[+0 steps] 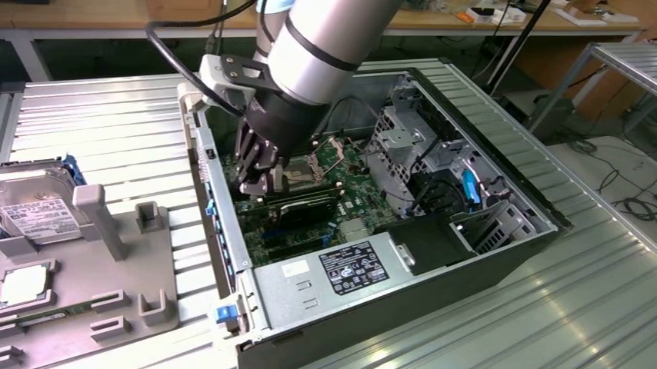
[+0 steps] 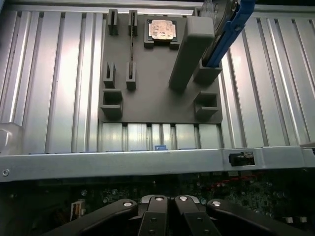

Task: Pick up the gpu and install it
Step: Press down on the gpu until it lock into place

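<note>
The gripper [image 1: 257, 181] was found inside the open computer case [image 1: 493, 254], low over the motherboard [image 1: 344, 173], near the case wall on the exterior view's left. Its fingers [image 1: 269, 171] were drawn fully together. In the exterior view they met the top edge of the graphics card [image 1: 298, 207], a dark flat card standing on edge in the board below them; whether they pinched it or merely pressed on it could not be determined. In the wrist view the finger linkages [image 2: 170, 211] lay closed side by side above the board, with the case wall [image 2: 147, 162] just beyond.

The grey holder tray [image 2: 157, 103] outside the case carried a hard drive [image 1: 31, 204] and a processor chip [image 2: 161, 28]; several of its slots stood vacant.

Judgement: the pick-up step appeared complete and the installation step was in hand, the card sitting at or in its slot. The remaining work would call for straight downward pressure, with the card's edge kept square to the slot to avoid jamming.
</note>
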Available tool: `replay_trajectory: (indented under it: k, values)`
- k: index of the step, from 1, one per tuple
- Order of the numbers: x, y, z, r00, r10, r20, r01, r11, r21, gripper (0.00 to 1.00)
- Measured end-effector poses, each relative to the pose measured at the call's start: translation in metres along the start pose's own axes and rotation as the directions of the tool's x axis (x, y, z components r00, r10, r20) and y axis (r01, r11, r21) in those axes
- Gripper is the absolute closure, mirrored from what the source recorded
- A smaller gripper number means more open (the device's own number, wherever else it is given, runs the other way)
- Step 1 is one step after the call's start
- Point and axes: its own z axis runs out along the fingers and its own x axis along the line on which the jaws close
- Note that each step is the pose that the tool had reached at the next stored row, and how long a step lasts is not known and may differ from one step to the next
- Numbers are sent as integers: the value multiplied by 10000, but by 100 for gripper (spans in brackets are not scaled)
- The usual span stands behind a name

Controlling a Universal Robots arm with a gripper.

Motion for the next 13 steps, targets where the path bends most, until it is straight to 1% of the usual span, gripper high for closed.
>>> replay_trajectory:
  k: [4, 13]
  values:
    - [4, -21, 63, 10000, -1, 1, 1, 10000, 15, 89]
    - [4, -17, 54, 10000, 1, -1, -1, 10000, 11, 89]
